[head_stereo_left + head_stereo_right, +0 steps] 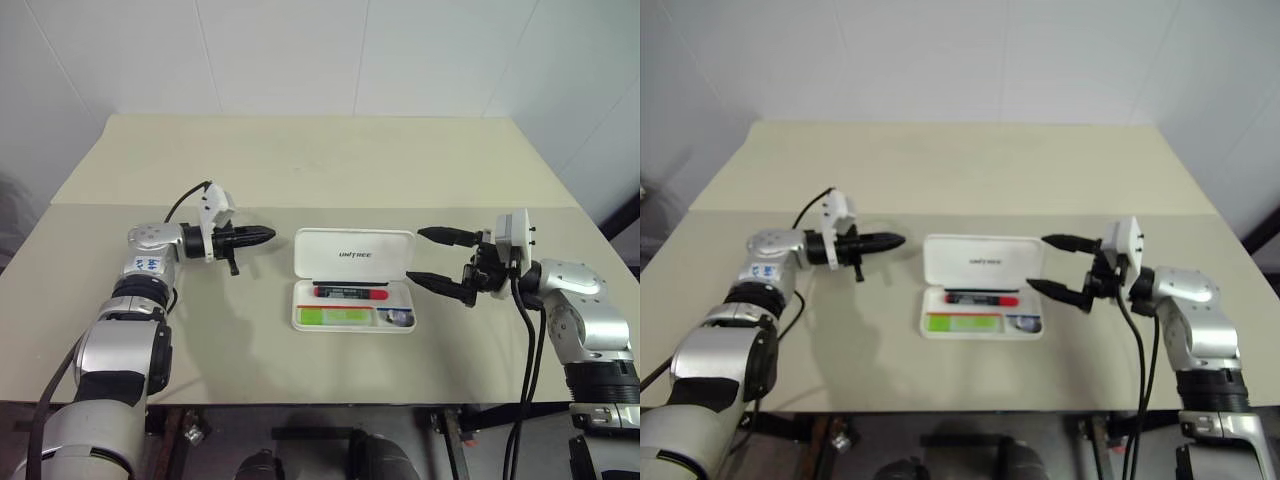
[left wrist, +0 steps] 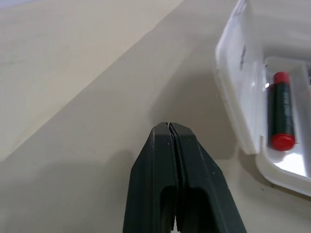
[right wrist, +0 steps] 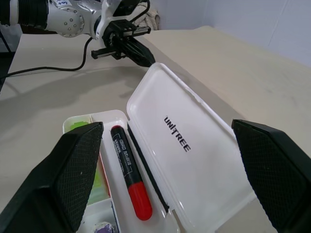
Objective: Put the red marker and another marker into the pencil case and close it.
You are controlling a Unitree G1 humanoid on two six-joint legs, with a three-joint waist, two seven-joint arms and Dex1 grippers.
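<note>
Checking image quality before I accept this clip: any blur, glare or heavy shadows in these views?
Left eye view: even light, soft shadow under the left gripper. Right eye view: slightly softer. Left wrist view: the pencil case lid looks blurred. Right wrist view: the red marker reads sharp, no glare.

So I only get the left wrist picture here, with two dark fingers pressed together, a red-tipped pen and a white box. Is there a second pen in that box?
Observer: Yes, a thin black pen lies in the pencil case, in the slot beside the red marker.
Operator: Is the box shut?
Observer: No, its lid stands open, tilted back, with UNITREE lettering on the inside.
Operator: What is the other arm doing?
Observer: The right gripper hovers at the case's other end, fingers spread wide, holding nothing, while the left gripper is shut beside the lid.
</note>
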